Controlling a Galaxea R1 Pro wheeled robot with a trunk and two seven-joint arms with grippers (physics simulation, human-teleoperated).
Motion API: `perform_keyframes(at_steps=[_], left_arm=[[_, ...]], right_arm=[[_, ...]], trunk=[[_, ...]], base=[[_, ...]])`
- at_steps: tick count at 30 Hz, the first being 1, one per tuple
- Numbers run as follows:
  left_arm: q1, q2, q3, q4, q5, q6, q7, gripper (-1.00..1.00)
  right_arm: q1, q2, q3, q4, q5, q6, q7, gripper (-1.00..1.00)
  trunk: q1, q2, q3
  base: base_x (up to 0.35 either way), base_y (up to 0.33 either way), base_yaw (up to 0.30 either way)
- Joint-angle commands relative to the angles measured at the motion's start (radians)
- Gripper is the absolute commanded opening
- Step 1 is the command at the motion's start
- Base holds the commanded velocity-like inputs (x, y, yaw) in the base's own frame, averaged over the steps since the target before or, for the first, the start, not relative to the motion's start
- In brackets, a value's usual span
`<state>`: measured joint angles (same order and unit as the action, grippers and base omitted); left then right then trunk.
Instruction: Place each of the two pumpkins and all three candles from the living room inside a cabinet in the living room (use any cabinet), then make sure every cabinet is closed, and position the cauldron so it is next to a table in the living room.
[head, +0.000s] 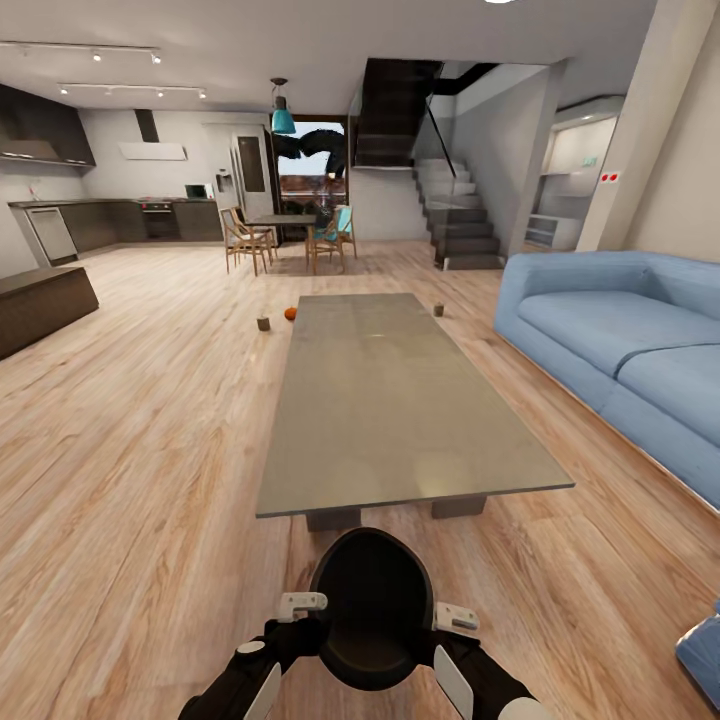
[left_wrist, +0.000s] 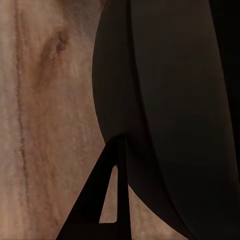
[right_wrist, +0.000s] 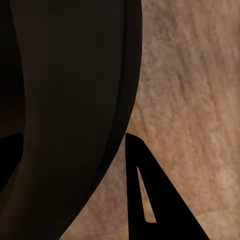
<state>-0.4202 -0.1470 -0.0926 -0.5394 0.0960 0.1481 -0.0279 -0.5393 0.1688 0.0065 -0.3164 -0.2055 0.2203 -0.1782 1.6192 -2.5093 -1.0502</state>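
At the bottom centre of the head view, both arms are glossy black with rounded white panels, the left arm (head: 245, 680) and right arm (head: 480, 685) each ending in a white wrist bracket, while the wrist views show black triangular fingers (left_wrist: 102, 200) with slotted cut-outs.

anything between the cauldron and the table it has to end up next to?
Nothing visible. The cauldron, flanked by the left gripper and right gripper, sits just short of the grey table's near end; only bare wood floor lies between them.
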Motion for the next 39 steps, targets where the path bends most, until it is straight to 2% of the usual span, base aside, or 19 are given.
perform_keyframes(at_steps=[1,7,16,39], left_arm=[[0.0,0.001,-0.008,-0.001,0.02,0.007,-0.004,-1.0],[0.0,0.001,-0.009,-0.001,0.02,0.007,-0.004,-1.0],[0.0,0.001,-0.009,-0.001,0.02,0.007,-0.004,-1.0],[0.0,0.001,-0.007,-0.001,0.021,0.007,-0.004,-1.0]], right_arm=[[-0.001,-0.008,0.004,-0.01,0.003,-0.001,-0.004,-1.0],[-0.001,-0.008,0.004,-0.01,0.003,-0.001,-0.004,-1.0],[-0.001,-0.008,0.004,-0.01,0.003,-0.001,-0.004,-1.0],[-0.001,-0.006,0.005,-0.01,0.003,-0.001,-0.004,-1.0]], trunk=[[0.0,0.0,-0.001],[0.0,0.0,-0.001],[0.004,-0.003,-0.036],[0.004,-0.003,-0.036]], base=[[0.0,0.0,0.0],[0.0,0.0,0.0],[0.0,0.0,0.0],[0.062,0.0,0.0]])
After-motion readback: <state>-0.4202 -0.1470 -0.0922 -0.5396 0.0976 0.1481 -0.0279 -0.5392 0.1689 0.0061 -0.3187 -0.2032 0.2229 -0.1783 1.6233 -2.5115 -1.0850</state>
